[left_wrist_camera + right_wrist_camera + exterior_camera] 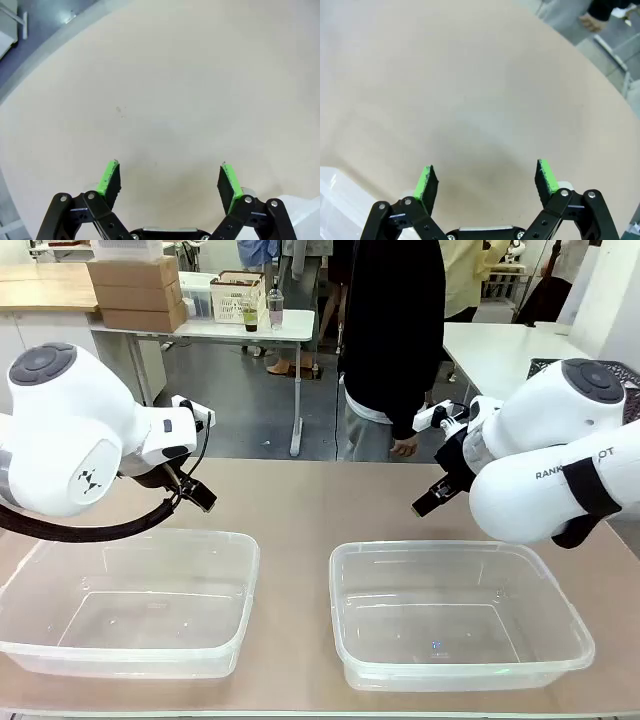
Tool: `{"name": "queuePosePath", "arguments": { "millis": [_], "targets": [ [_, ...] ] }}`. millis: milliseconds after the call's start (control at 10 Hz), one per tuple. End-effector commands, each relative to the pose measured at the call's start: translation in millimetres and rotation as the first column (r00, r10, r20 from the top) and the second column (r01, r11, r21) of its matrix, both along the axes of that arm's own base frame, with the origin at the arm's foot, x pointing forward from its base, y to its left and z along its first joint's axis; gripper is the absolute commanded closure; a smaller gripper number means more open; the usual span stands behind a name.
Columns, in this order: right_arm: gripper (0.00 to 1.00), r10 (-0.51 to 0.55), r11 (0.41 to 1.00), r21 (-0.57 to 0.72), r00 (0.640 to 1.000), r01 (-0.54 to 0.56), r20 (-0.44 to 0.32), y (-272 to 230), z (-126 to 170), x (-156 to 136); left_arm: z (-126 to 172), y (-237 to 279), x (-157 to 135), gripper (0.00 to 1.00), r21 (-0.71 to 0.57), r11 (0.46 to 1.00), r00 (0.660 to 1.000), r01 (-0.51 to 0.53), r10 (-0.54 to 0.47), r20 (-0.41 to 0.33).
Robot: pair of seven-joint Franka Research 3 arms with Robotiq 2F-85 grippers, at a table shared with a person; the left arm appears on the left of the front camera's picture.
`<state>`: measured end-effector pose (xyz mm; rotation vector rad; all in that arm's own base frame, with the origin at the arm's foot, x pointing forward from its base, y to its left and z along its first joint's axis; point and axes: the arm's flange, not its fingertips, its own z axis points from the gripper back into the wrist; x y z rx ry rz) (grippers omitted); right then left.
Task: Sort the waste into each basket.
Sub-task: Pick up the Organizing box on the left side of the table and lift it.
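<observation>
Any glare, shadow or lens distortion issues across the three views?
Front view: sharp; small glints on the right clear tub, left clear tub too. Left wrist view: table edge bows from wide-angle distortion; left end effector crisp. Right wrist view: soft shadow on the table ahead of the right end effector.

Grey floor (250, 410), white tables (215, 328), cardboard boxes (137, 290)

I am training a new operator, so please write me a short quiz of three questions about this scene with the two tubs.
1. True or false: both clear tubs hold nothing.
2. How stands the left gripper? A shut, B open, C holding a can.
3. What lies under the right gripper?

Key
1. True: left tub, right tub.
2. B.
3. Bare table; a tub corner shows at the edge.
</observation>
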<state>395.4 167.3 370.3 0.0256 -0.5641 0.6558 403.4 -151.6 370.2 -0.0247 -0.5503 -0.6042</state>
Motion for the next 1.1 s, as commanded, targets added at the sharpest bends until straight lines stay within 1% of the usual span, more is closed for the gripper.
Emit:
{"name": "queuePosePath", "arguments": {
  "millis": [0, 1000],
  "targets": [
    [0.00, 0.000, 1.000, 0.000, 1.000, 0.000, 0.000, 0.0, 0.0, 0.0, 0.1, 0.0, 0.0, 0.00, 0.000, 1.000, 1.000, 0.000, 0.000, 0.000],
    [0.00, 0.000, 1.000, 0.000, 1.000, 0.000, 0.000, 0.0, 0.0, 0.0, 0.1, 0.0, 0.0, 0.00, 0.000, 1.000, 1.000, 0.000, 0.000, 0.000]
  ]
}}
